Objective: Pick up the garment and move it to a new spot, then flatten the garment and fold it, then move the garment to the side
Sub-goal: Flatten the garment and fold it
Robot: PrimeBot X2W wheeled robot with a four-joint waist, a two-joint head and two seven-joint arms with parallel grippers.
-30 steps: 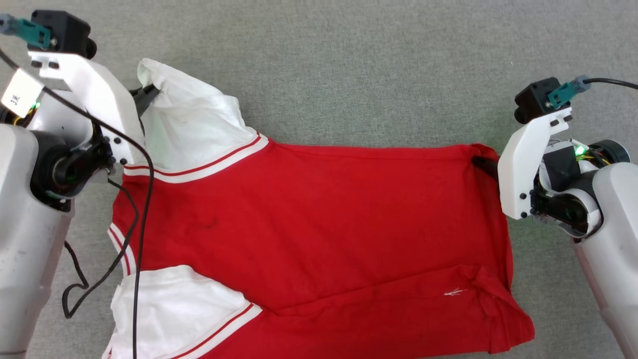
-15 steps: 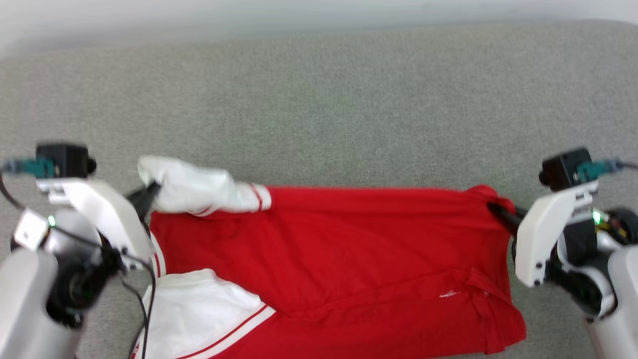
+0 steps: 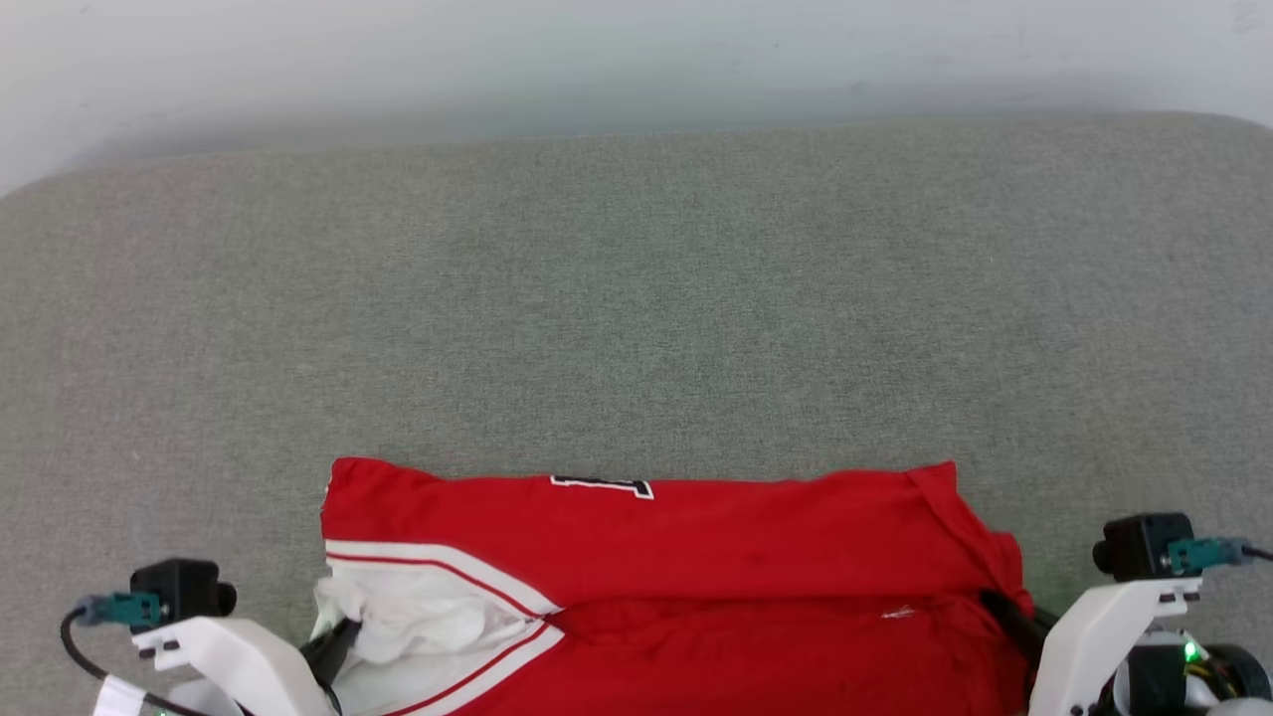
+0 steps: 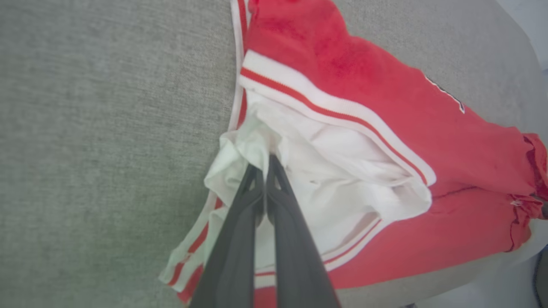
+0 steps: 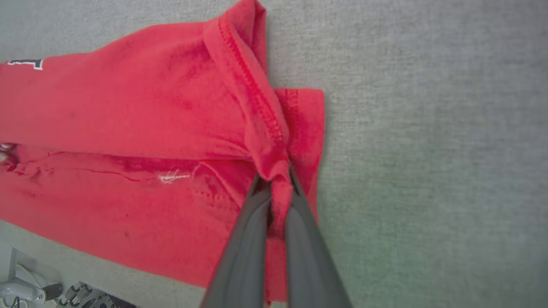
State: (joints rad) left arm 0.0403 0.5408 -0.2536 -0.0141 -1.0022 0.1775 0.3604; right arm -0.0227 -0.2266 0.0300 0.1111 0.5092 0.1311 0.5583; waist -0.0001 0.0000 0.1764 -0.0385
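The garment [image 3: 696, 557], a red jersey with white sleeves and stripe trim, lies folded over on itself at the near edge of the grey surface, a bit of black lettering showing at its far fold. My left gripper [image 3: 338, 636] is shut on a bunched white sleeve [image 4: 257, 154] at the garment's left end. My right gripper [image 3: 1000, 607] is shut on a pinch of red hem [image 5: 274, 179] at its right end. In both wrist views the fingers [image 4: 265, 171] [image 5: 274, 192] press together with cloth between them.
The grey cloth-covered table [image 3: 636, 298] stretches far ahead of the garment to a pale wall [image 3: 636, 60]. Its near edge [image 4: 471, 282] runs just beside the garment, with floor and some cables [image 5: 25, 291] below.
Both grippers have drawn the garment's far edge back over the near part, folding it in half. The head camera has tilted up, so the whole scene sits lower in view.
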